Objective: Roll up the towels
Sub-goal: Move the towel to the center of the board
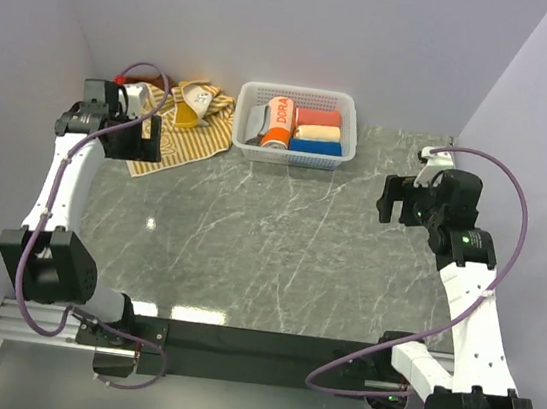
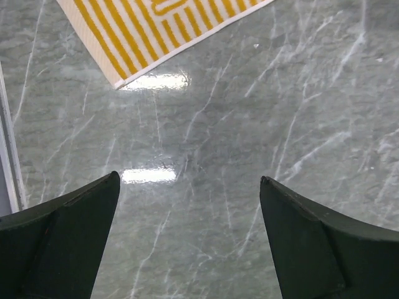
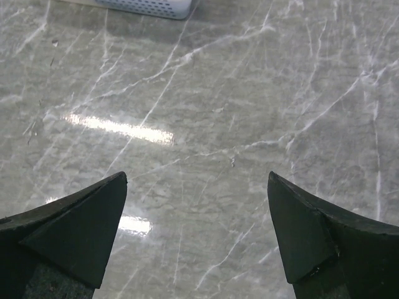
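Grey marble counter point(image 1: 279, 236) under pale walls point(image 1: 376, 37): both pairs of jaws stand spread wide, gripping nothing. The left jaws hover over bare counter just off a corner of the striped towel point(image 1: 191, 125), which lies crumpled at the far left corner. A rust-brown towel point(image 1: 159, 81) is partly hidden behind it. The right jaws hang near the right edge, well apart from the white basket point(image 1: 298, 92) of rolls point(image 1: 308, 130) at the far edge.
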Controlling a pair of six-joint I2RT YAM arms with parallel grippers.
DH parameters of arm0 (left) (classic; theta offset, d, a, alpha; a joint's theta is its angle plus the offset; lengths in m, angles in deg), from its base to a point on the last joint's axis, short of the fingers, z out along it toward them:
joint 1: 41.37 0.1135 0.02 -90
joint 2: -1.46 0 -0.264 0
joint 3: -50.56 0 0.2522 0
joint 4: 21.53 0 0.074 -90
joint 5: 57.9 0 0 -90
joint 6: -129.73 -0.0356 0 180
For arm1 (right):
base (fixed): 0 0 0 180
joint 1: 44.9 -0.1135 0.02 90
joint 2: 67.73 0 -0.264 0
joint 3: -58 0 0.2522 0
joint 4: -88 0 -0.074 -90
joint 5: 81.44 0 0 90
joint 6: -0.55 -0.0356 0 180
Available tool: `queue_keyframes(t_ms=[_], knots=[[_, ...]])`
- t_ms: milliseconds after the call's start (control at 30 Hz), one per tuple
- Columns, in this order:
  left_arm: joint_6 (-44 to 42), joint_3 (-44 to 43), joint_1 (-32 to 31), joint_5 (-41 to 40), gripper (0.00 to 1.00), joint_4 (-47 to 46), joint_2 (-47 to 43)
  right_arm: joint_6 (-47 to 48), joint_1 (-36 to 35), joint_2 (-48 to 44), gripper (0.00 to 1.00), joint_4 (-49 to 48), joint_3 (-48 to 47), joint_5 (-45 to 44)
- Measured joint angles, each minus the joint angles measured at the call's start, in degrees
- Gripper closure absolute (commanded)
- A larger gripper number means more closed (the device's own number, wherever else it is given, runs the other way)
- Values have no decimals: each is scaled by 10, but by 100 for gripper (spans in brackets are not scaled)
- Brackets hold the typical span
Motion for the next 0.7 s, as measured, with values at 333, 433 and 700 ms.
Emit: queue_keyframes(t_ms=[333,433,700], knots=[[-22,-177,-18,-29,1,-11,240,-1,0,35,1,8,-1,19],[-30,-254,-22,-15,1,-24,319,-1,0,41,1,12,-1,21],[-37,-399,-52,-24,1,-66,490,0,0,49,2,15,-1,22]])
